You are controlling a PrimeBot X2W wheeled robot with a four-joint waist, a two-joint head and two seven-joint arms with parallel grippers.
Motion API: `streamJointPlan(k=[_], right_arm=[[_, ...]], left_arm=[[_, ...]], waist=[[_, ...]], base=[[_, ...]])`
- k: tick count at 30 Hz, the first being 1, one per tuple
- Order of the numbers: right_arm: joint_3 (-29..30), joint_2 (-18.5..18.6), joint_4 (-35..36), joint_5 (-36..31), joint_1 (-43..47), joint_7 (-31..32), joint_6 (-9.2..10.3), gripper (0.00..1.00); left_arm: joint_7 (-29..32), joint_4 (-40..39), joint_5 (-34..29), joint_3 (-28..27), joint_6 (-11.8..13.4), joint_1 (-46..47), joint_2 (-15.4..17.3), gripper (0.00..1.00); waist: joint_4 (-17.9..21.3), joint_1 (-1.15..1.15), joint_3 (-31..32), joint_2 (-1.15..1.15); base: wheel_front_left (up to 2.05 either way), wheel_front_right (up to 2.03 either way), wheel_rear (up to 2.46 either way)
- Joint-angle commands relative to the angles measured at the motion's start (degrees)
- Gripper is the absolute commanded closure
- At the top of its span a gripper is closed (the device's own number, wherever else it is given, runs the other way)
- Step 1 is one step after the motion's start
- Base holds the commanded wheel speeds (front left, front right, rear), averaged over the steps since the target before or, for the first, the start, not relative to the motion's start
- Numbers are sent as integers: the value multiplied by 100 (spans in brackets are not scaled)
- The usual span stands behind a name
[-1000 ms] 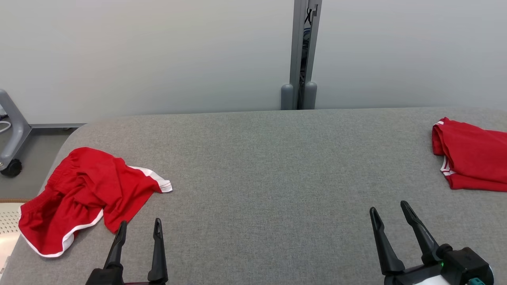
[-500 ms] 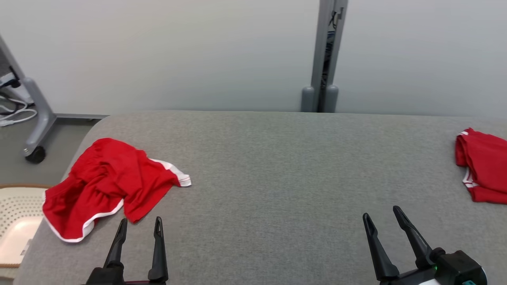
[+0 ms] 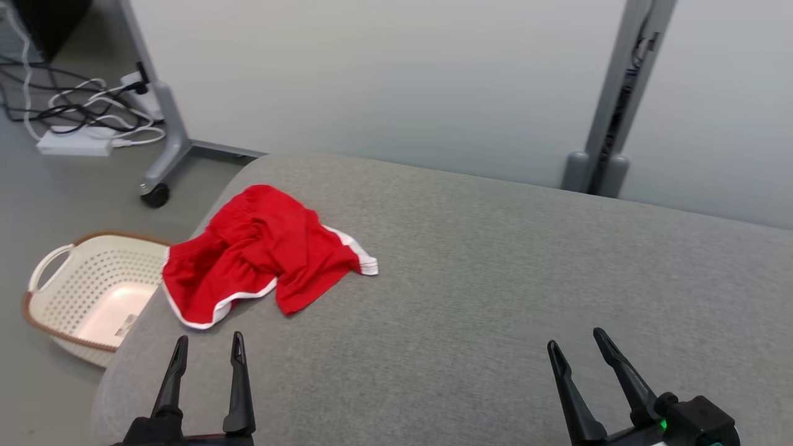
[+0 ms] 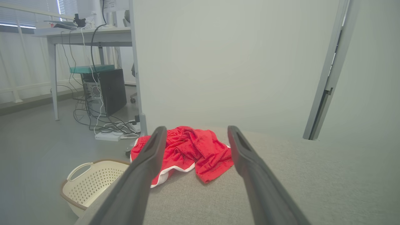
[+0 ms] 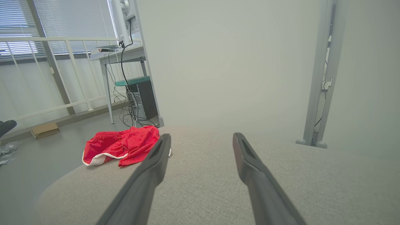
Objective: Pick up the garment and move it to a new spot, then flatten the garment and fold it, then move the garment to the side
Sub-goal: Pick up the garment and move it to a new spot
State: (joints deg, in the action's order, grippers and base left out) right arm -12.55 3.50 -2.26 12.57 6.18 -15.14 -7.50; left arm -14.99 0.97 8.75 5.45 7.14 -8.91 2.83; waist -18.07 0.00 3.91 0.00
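The garment point(image 3: 260, 254), red shorts with white trim, lies crumpled near the left edge of the grey padded table point(image 3: 495, 279). The left wrist view has the garment point(image 4: 190, 150) straight ahead between the fingers, some way off. My left gripper point(image 3: 207, 350) hovers open over the table's front left, short of the shorts and empty. Over at the front right, my right gripper point(image 3: 579, 350) is open and empty too. From the right wrist the garment point(image 5: 125, 145) lies far off to the left.
A cream perforated laundry basket point(image 3: 80, 291) stands on the floor beside the table's left end. Cables and a power strip point(image 3: 74, 142) lie on the floor by a wheeled stand leg point(image 3: 164, 148). A grey partition wall with a post point(image 3: 610, 111) runs behind the table.
The head camera has swung left: the basket and floor cables have come into view, and the folded red garment at the far right has left the picture. Both grippers stay open.
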Motion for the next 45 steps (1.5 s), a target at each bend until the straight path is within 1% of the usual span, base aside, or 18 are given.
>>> streamJointPlan(k=[1, 11, 15, 21, 28, 34, 41, 45], right_arm=[[-2, 5, 19, 8, -38, -5, 1, 0], [-90, -28, -16, 56, -97, -5, 1, 0], [-184, -29, -38, 48, -149, -5, 1, 0], [-317, 72, -119, 65, -301, -5, 1, 0], [-369, 165, -133, 106, -351, -4, 1, 0], [-254, 210, -119, 26, -218, -5, 1, 0], [-290, 480, -34, -60, -420, -5, 1, 0], [-374, 690, 1, -68, -656, -5, 1, 0]], left_arm=[[-19, -33, 24, -27, 24, 2, 16, 0], [-19, -154, 103, -72, 47, 71, 15, 0], [-19, -211, 154, -93, 96, 84, 15, 0], [-19, -334, 254, -77, 215, 29, 15, 0], [-19, -363, 307, -32, 286, 34, 15, 0], [-20, -208, 425, -24, 190, 206, 14, 0], [-20, -108, 794, -146, 215, 800, 14, 0], [-20, 148, 1004, -257, 150, 1395, 12, 0]], waist=[[-226, 0, -17, 0], [-881, 0, -93, 0], [-979, 0, -161, 0], [-1049, 0, -252, 0], [-1078, 0, -293, 0], [-1076, 0, -365, 0], [-779, 0, -883, 0], [-566, 0, -1248, 0]], base=[[0, 0, 0], [0, 0, 0], [0, 0, 0], [0, 0, 0], [0, 0, 0], [0, 0, 0], [0, 0, 0], [0, 0, 0]])
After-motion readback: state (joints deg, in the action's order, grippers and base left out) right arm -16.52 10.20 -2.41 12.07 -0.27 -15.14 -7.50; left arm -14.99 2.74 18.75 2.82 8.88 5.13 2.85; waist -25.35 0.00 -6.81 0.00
